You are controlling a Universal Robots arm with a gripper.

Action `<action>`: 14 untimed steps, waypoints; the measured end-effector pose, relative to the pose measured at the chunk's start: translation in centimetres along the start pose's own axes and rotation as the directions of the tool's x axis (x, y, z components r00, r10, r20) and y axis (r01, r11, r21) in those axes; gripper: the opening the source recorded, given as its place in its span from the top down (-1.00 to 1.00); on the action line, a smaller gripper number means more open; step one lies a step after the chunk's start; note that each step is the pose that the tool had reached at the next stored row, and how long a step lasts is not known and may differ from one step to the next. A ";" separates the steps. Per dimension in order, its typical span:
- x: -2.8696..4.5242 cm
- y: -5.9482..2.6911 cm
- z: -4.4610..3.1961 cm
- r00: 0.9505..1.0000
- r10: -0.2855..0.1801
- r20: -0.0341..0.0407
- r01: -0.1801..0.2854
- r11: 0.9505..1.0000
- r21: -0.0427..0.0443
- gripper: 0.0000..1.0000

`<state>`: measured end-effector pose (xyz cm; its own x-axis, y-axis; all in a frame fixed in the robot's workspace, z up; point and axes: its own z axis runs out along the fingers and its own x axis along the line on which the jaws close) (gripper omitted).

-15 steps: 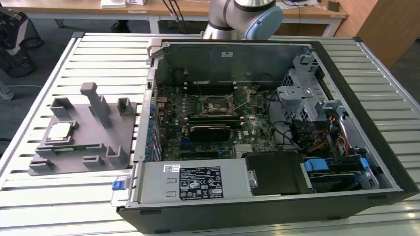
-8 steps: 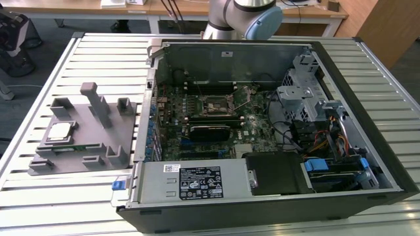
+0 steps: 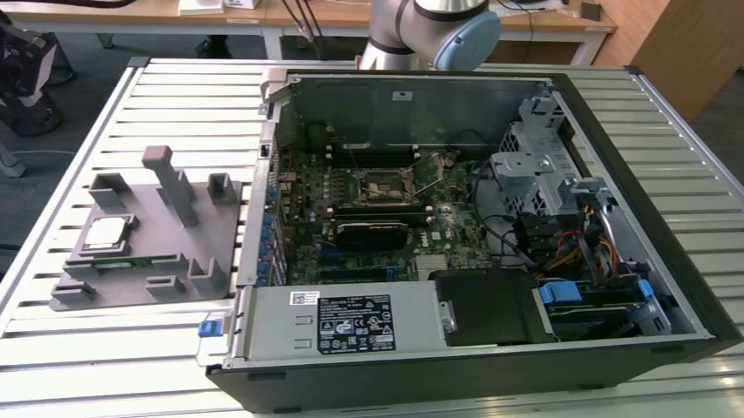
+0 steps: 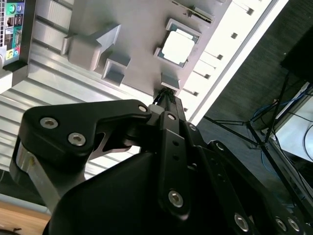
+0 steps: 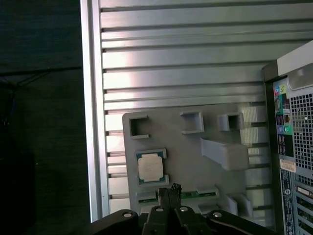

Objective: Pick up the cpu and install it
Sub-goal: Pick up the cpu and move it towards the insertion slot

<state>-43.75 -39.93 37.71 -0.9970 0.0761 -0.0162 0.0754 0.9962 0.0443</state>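
The cpu (image 3: 107,231) is a small silver square lying flat in a recess of the grey fixture (image 3: 163,218) on the exterior view's left. Both wrist views look down on the cpu (image 4: 178,47) (image 5: 149,167) from well above. My gripper (image 5: 169,190) (image 4: 166,96) hangs high above the cpu, apart from it. Its black fingertips are together and hold nothing. The dark motherboard socket (image 3: 384,185) sits inside the open computer case (image 3: 605,218), with its metal frame around it.
A narrow green memory stick (image 3: 122,259) (image 5: 188,195) lies in the fixture next to the cpu. Grey posts (image 3: 174,183) stand up from the fixture. The slatted metal table (image 3: 70,340) ends close to the fixture. The arm's base (image 3: 430,26) stands behind the case.
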 end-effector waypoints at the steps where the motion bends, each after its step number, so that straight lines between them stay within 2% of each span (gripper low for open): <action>1: -0.01 -0.03 0.16 1.000 -0.001 0.000 0.001 1.000 -0.003 0.79; 9: 0.00 -0.31 1.17 0.999 -0.032 -0.006 0.032 0.999 -0.004 0.77; 10: 0.01 -0.33 1.23 0.999 -0.038 -0.007 0.038 0.999 -0.005 0.67; 11: 0.01 -0.35 1.28 0.999 -0.040 -0.007 0.040 0.999 -0.005 0.67; 13: 0.00 -0.42 1.41 0.999 -0.042 -0.007 0.042 0.999 -0.005 0.42; 14: 0.00 -0.44 1.49 0.999 -0.043 -0.007 0.043 0.999 -0.005 0.42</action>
<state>-43.75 -40.31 36.21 -0.9994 0.0330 -0.0115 0.0324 0.9983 0.0486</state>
